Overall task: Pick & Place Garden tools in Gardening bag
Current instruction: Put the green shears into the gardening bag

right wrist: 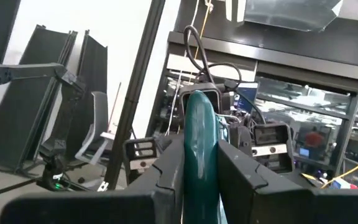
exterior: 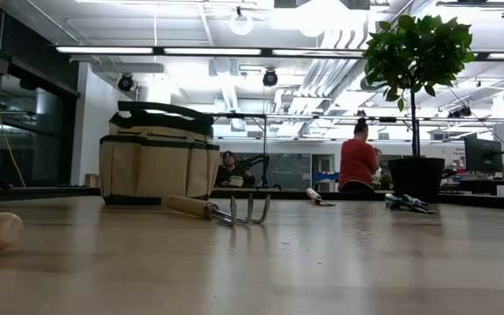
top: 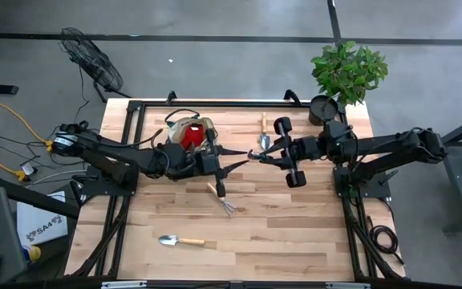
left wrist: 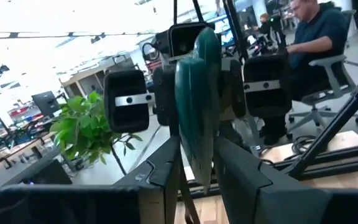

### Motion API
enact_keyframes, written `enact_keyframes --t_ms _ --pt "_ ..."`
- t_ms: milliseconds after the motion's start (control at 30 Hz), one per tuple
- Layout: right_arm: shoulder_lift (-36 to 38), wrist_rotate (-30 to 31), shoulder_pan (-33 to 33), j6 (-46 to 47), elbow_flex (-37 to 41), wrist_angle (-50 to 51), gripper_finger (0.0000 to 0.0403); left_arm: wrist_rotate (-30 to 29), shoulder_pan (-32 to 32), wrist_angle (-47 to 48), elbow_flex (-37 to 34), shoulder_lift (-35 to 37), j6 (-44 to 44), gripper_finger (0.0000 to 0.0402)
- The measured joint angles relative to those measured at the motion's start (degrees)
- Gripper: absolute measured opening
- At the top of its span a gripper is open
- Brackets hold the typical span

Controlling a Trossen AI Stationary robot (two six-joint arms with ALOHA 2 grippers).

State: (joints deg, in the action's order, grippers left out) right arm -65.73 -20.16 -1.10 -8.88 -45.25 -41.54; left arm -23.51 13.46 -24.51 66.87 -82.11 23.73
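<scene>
Both arms meet over the middle of the counter with one green-handled tool between them. The left jaws are still part open around it on one side and the right jaws are clamped on it from the other, each wrist view showing the green grip between that arm's two dark fingers. I take it for one of the pruning shears, though its blades are hidden. This looks like a hand-over in mid-air, with the carry to the bag not yet done. The bag stands just beside the left jaws, on the left arm's side of the meeting point, so the next move probably calls for the left jaws to close and the right jaws to let go and back away. The left jaws would then swing the tool over the bag's open mouth before releasing. By count there is one bag with one red spray bottle already inside. One rake lies near the jaws, towards the front edge. Of the two trowels, one trowel lies just beyond the right jaws and the other trowel well apart at the front. A second pair of shears lies on the counter near the single potted plant.
</scene>
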Motion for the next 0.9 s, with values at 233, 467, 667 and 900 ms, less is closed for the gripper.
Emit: enact_keyframes --t_ms 233,467,667,900 --pt "-0.2 -2.7 0.6 0.0 0.0 -0.4 0.0060 0.7 0.0 -1.2 0.0 -0.3 -3.5 0.0093" --pt "-0.2 -2.6 1.5 -0.2 0.0 -0.3 0.0060 3.5 0.0 -1.9 0.0 -0.3 -7.5 0.0138" --pt "-0.5 -2.3 1.5 -0.2 0.0 -0.4 0.0060 3.5 0.0 -2.8 0.0 -0.3 -13.7 0.0241" --pt "-4.0 -2.1 1.5 -0.1 0.0 -4.5 0.0060 3.3 0.0 -6.0 0.1 -1.1 -14.1 0.0284"
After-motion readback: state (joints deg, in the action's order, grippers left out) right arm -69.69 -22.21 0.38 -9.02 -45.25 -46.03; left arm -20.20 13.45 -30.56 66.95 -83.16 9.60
